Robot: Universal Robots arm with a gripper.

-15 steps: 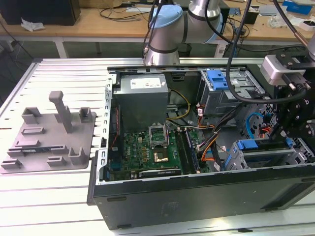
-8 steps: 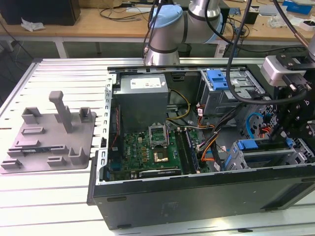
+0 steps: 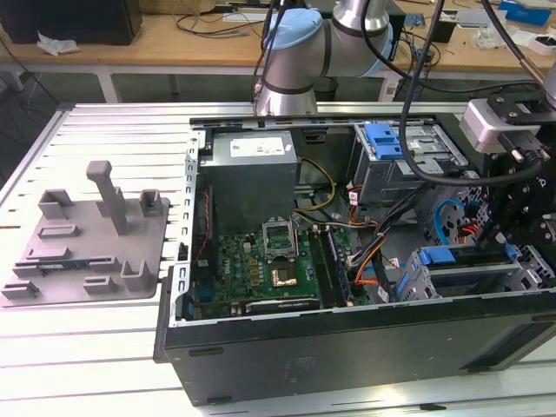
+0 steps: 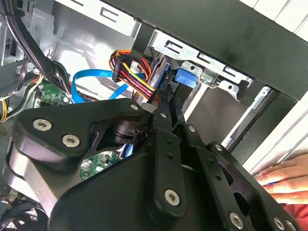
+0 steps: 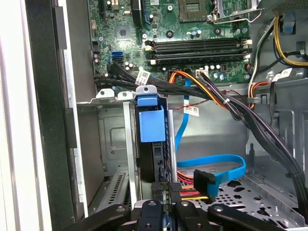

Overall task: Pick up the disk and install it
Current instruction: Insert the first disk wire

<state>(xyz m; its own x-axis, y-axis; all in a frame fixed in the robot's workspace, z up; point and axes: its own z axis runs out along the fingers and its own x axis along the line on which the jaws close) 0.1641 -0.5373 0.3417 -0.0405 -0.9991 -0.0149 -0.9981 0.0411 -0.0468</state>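
Your gripper [image 5: 165, 208]: narrow, pinching the disk's end.
The disk [image 5: 153, 156]: on edge inside the cage [image 5: 126, 144], between its rails.

In the first wrist view the disk [image 5: 151, 122] stands on edge inside a metal bay [image 5: 126, 144]. Only its blue end and a dark strip show, and the bay walls hide the rest. The gripper [image 5: 165, 203] is cut off by the picture's edge. In the second wrist view a person's hand [image 4: 284, 177] is also cut off.
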